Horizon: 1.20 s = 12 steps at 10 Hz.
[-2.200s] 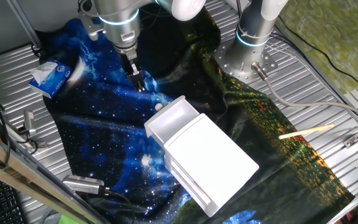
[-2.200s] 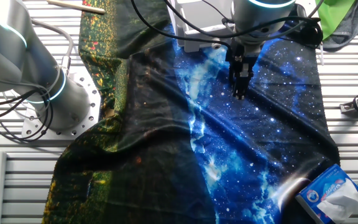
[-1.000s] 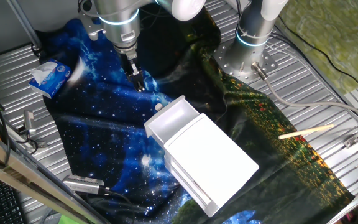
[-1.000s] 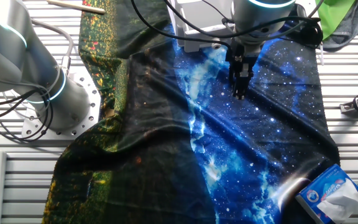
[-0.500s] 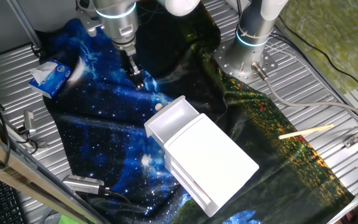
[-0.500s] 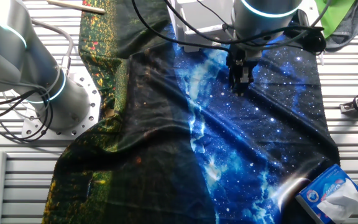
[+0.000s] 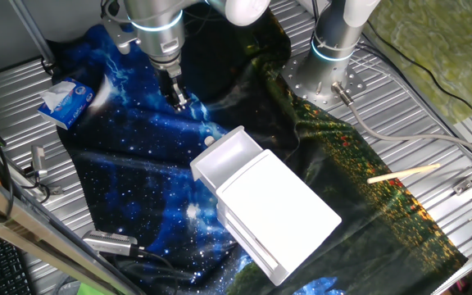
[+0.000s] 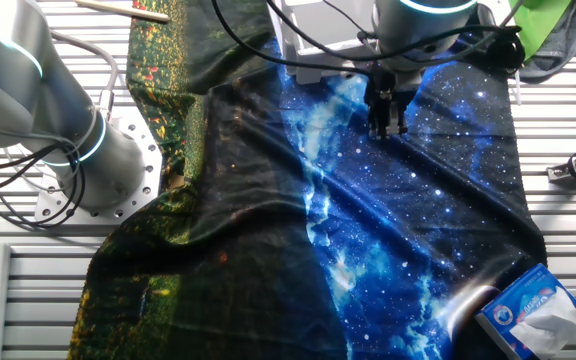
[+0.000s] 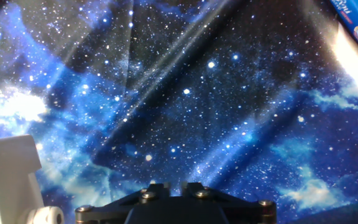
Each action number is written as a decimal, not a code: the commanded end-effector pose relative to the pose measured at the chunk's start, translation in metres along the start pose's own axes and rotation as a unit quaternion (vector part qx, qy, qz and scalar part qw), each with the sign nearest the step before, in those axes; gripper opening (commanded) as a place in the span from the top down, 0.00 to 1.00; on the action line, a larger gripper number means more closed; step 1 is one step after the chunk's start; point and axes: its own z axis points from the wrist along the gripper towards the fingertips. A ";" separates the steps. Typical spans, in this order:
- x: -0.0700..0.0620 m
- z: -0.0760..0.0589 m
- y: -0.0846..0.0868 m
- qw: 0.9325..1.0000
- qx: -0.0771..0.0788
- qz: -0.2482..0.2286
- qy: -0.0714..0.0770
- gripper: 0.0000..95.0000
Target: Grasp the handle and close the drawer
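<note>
My gripper (image 7: 179,103), fingers slightly apart, hung beyond the light, thin-walled drawer (image 7: 229,161), best taken by its small slippery handle (image 7: 210,141).

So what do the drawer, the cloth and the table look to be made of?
Drawer: likely plastic, going by its smooth, slightly glossy white thin walls.
Cloth: thin printed fabric with a starry pattern; it creases and folds.
Table: apparently metal, ribbed and silvery grey.

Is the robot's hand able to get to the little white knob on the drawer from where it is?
Probably yes. The gripper hangs over the starry cloth, apart from the knob on the open drawer, and nothing lies between them.
</note>
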 end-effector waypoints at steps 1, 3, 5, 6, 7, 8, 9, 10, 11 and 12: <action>0.000 -0.001 0.000 1.000 -0.005 -0.013 0.006 1.00; 0.000 -0.001 0.000 1.000 -0.002 -0.019 0.010 1.00; 0.000 -0.001 0.000 0.998 -0.003 -0.069 0.006 1.00; 0.000 -0.002 0.001 0.988 0.003 -0.154 -0.003 1.00; 0.000 -0.002 0.001 0.980 0.010 -0.200 -0.004 1.00; 0.000 -0.003 0.002 0.967 0.015 -0.255 -0.007 1.00; 0.000 -0.003 0.002 0.940 0.036 -0.340 0.003 1.00; -0.001 -0.003 0.005 0.904 0.065 -0.423 0.009 1.00; -0.002 -0.003 0.006 0.881 0.066 -0.469 0.010 1.00; -0.002 -0.003 0.006 0.870 0.067 -0.488 0.007 1.00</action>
